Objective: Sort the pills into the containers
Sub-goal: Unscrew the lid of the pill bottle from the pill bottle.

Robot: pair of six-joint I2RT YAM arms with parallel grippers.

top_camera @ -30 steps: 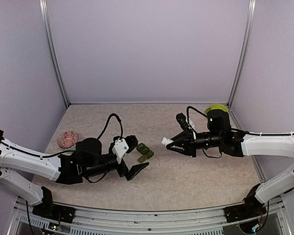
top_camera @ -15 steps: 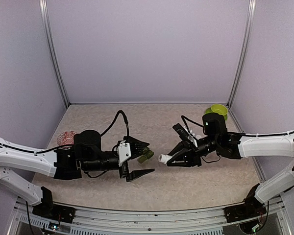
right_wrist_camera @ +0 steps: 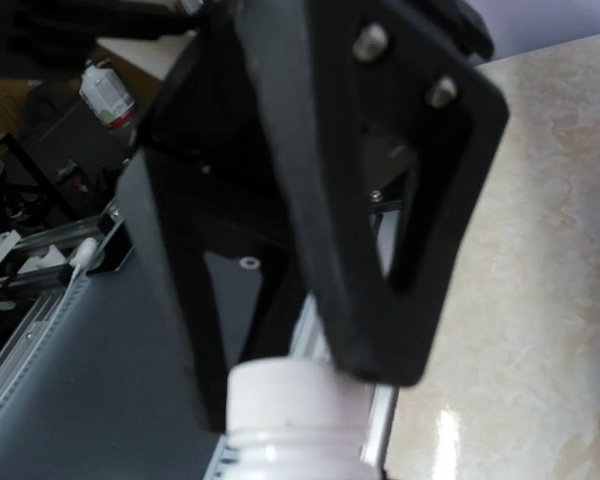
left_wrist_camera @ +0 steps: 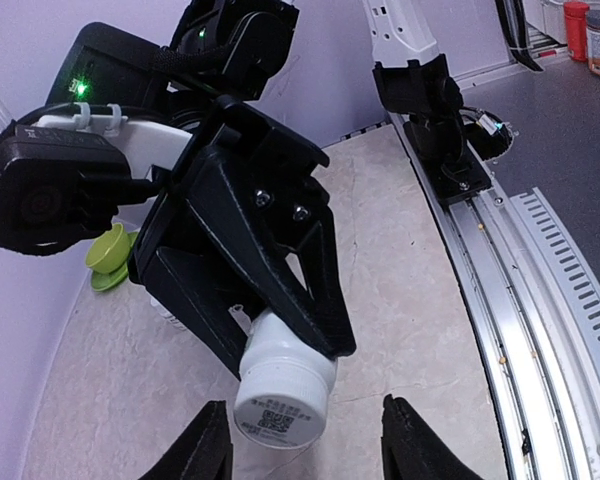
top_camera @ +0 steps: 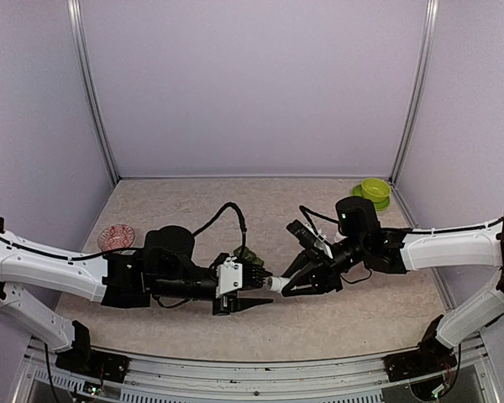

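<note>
My right gripper (top_camera: pixel 287 284) is shut on a white pill bottle (top_camera: pixel 275 284), held on its side with the cap pointing left. In the left wrist view the cap of the bottle (left_wrist_camera: pixel 283 397) faces the camera, clamped by the right gripper (left_wrist_camera: pixel 280 345). My left gripper (top_camera: pixel 254 290) stands open around the cap, and its fingertips (left_wrist_camera: pixel 212 447) show a gap to it on each side. The right wrist view shows the bottle (right_wrist_camera: pixel 295 415) low in frame with the left gripper's black fingers (right_wrist_camera: pixel 365 200) over it. The dark green containers (top_camera: pixel 248 254) lie behind the left gripper, partly hidden. The pills are out of view.
A lime-green bowl on its saucer (top_camera: pixel 374 191) stands at the back right corner. A pink dish (top_camera: pixel 116 237) sits at the left edge. The metal rail (left_wrist_camera: pixel 540 290) runs along the near edge, with the right arm's base on it.
The right gripper has carried the bottle toward the near edge and slightly left. The left gripper has moved right to meet it, and its jaws have narrowed around the cap.
</note>
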